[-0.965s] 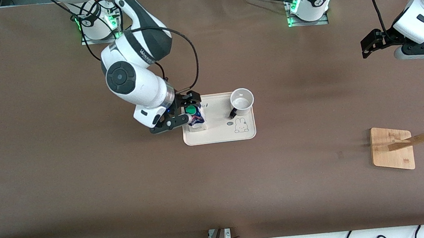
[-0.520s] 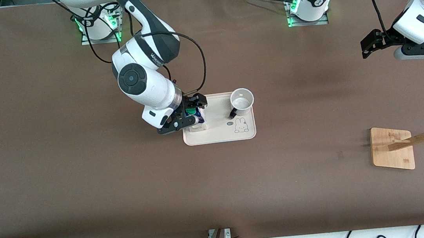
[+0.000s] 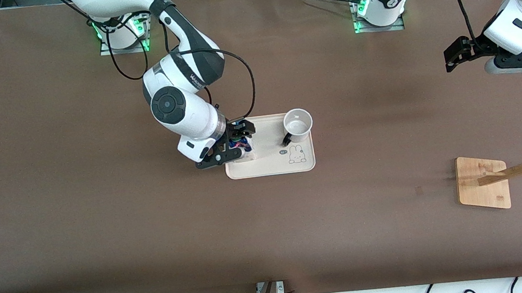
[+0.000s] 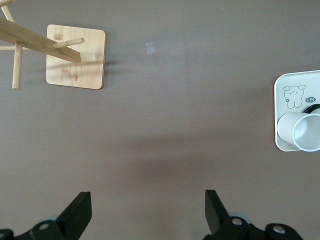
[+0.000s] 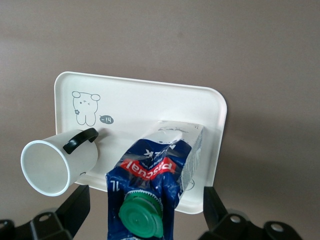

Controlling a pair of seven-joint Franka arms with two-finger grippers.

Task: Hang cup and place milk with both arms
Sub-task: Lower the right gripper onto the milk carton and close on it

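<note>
White tray (image 3: pixel 270 167) on the worktop carries the milk (image 5: pixel 160 175), flanked but untouched by the spread right gripper (image 3: pixel 233 143), which risks toppling it toward the nearby cup (image 3: pixel 297 125); the left gripper (image 4: pixel 145 212) waits spread.

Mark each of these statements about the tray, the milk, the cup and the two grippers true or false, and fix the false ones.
1. The milk stands on the tray. True.
2. The cup hangs on the wooden rack. False: it stands on the tray, beside the milk.
3. The right gripper is open around the milk. True: a finger shows on each side, apart from the carton.
4. The left gripper holds the cup. False: it is open over bare table and waits.
5. The rack is on the tray. False: it stands toward the left arm's end of the table.
</note>
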